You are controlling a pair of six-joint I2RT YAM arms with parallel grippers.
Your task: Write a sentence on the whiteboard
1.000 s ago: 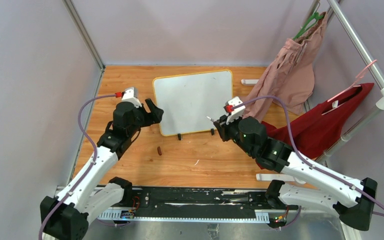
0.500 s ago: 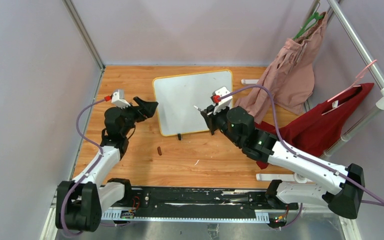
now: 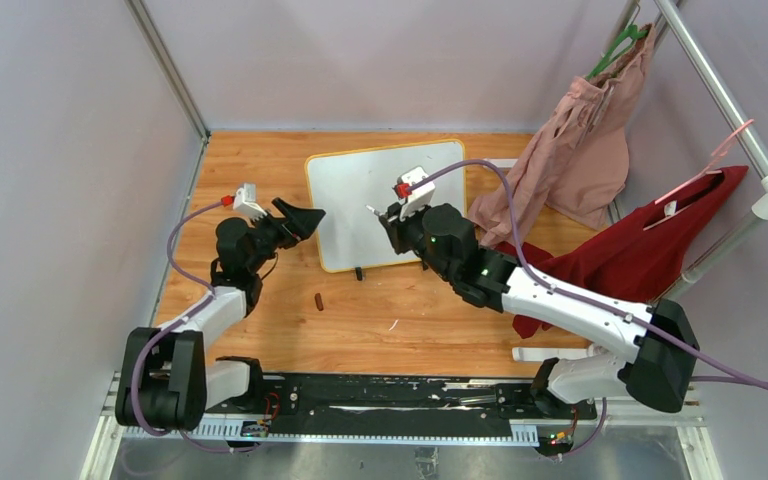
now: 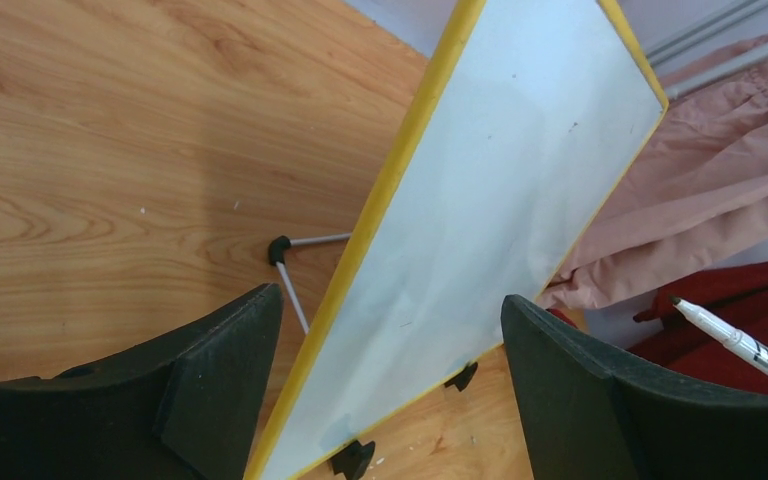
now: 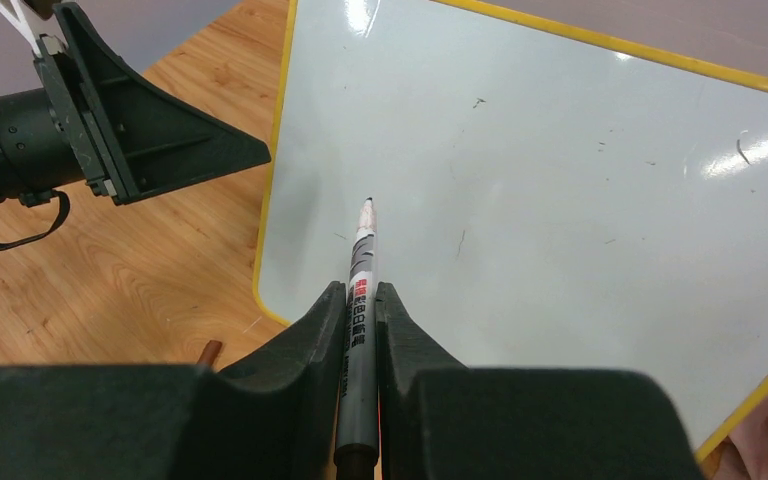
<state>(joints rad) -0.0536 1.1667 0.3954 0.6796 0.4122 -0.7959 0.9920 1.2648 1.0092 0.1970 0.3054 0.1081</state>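
The board (image 3: 350, 190), merely straddled at 9 o'clock by the open left jaws, may be tipped when pressed by the marker (image 5: 359, 270) clamped in the right jaws.

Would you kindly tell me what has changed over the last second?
The right gripper, shut on the marker, travelled left from the lower right corner of the whiteboard to over its middle. The left arm turned its wrist a little; the left gripper stayed open at the board's left edge. The whiteboard, still blank, and the small brown piece kept their places.
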